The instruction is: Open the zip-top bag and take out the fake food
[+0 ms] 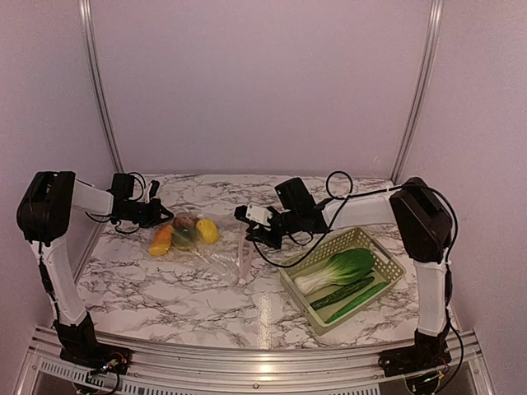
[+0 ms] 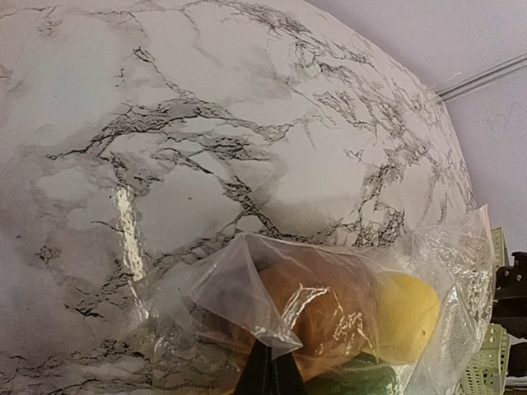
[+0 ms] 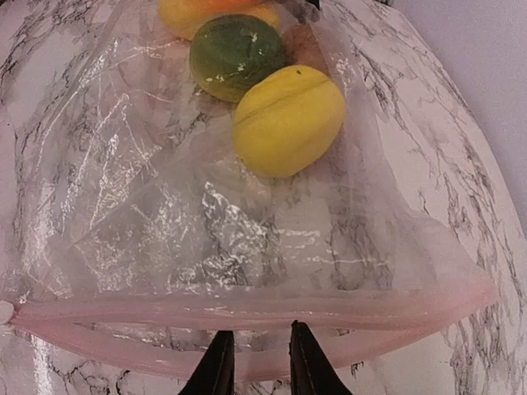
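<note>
Two grippers flanked the zip-top bag (image 1: 221, 251) at mid-frame; the left gripper (image 2: 268, 374), pressed together on its closed end, likely anchored it; the right gripper (image 3: 257, 362), narrowly spread, met the zipper strip (image 3: 247, 317); fake food (image 3: 288, 119) lay inside.

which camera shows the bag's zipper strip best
Right wrist view: the zipper strip runs edge to edge across the frame, right by the right gripper. The top external view shows it only as a small pale line at the zip-top bag's right end. The left wrist view shows crinkled plastic, no strip.
</note>
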Controlling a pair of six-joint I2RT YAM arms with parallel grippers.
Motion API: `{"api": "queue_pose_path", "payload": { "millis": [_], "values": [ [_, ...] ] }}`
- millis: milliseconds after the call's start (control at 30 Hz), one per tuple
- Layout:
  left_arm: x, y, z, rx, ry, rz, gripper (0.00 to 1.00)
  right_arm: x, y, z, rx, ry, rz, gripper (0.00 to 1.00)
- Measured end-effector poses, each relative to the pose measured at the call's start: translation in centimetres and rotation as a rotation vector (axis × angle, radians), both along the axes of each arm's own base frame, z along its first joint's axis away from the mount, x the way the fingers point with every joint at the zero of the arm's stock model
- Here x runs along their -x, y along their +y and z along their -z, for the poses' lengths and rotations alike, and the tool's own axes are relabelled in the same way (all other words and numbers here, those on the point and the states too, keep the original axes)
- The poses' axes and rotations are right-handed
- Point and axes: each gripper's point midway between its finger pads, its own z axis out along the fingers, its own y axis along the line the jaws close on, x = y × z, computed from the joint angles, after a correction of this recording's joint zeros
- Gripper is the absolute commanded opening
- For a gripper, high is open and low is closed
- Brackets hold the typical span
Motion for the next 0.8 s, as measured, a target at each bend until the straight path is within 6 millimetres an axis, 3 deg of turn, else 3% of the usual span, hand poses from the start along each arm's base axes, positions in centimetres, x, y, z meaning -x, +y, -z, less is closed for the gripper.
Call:
{"api": "queue_pose_path", "payload": {
  "millis": [333, 800],
  "values": [
    [0.6, -1.8, -0.2, 0.008, -0.010, 0.057, 0.00, -1.2, 1.4, 2.7, 0.036, -0.005, -0.009, 0.29],
    [3.3, -6.8, 0.3, -0.009, -0.010, 0.208, 0.00, 0.3, 5.3, 0.1, -0.072, -0.089, -0.051, 0.52]
  ]
}}
